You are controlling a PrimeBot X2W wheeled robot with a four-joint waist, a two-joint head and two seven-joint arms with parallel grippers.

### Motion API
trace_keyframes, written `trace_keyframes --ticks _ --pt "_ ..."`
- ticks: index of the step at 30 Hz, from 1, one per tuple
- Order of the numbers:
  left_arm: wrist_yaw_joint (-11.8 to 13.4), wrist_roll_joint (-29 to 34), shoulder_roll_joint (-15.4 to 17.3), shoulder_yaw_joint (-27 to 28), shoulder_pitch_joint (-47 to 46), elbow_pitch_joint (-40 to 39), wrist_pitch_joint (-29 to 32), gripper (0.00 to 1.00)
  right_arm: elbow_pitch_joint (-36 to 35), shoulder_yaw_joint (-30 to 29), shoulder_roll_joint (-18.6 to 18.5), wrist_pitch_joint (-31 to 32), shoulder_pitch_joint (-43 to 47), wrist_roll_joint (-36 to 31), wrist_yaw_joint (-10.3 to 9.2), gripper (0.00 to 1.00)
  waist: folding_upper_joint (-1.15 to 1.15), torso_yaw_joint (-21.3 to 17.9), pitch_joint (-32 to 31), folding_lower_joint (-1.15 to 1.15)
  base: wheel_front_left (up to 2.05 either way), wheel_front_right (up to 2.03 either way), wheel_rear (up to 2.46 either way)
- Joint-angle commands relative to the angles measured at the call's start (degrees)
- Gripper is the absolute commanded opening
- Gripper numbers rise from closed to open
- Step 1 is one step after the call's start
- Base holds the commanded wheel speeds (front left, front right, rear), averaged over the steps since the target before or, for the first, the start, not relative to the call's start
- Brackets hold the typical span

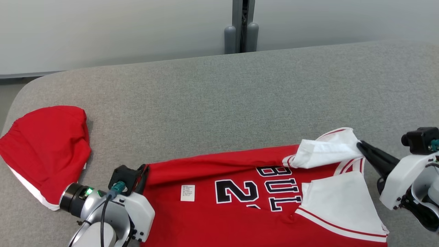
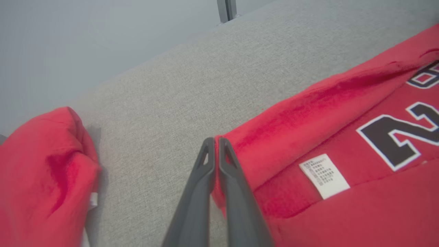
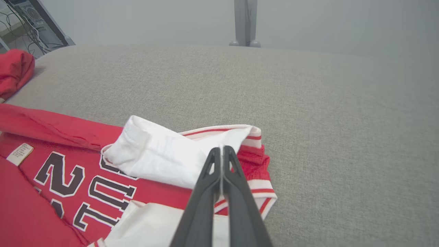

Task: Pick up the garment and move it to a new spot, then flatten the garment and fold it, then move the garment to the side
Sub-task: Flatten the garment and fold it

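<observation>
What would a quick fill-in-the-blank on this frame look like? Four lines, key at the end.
1. The jersey lies on a ___ cushion.
2. The right gripper pinches the jersey's ___ sleeve.
3. A second red garment lies to the robot's ___ of the jersey.
4. The left gripper, at the jersey's red edge, has its jaws ___.

Missing words: gray; white; left; shut.
</observation>
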Motion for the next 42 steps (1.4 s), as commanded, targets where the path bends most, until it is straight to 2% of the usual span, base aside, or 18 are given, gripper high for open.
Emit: trace_keyframes --ticks 1,5,15,23,42 --pt "0.2 0.6 0.8 -0.2 0.8 -0.6 0.2 0.00 -0.5 -0.2 -0.7 0.6 1.2 -0.1 -0.02 0.00 0.00 -0.1 -0.3 0.00 0.00 0.00 0.00" --pt "0.1 0.9 1.5 -1.2 2.4 -2.3 0.8 0.00 -3.4 -0.8 -2.0 3.7 3.3 1.0 -0.02 0.00 0.00 -0.5 -0.6 0.00 0.00 0.00 0.00" --pt "1.3 2.0 2.2 -3.1 4.7 -5.7 2.3 0.00 -8.2 -4.5 -5.7 7.4 5.6 -2.8 -0.02 0.00 0.00 -0.9 -0.3 0.00 0.00 0.00 0.00" --pt "2.3 2.3 3.6 -3.5 5.9 -7.6 3.2 0.00 -13.6 -8.3 -8.6 13.6 8.8 -4.6 -0.02 0.00 0.00 -0.8 0.0 0.00 0.00 0.00 0.00" --pt "4.2 4.1 5.7 -4.9 6.9 -10.6 5.3 0.00 -20.9 -19.5 -9.1 25.4 18.3 -6.8 -0.02 0.00 0.00 -0.8 0.9 0.00 0.00 0.00 0.00"
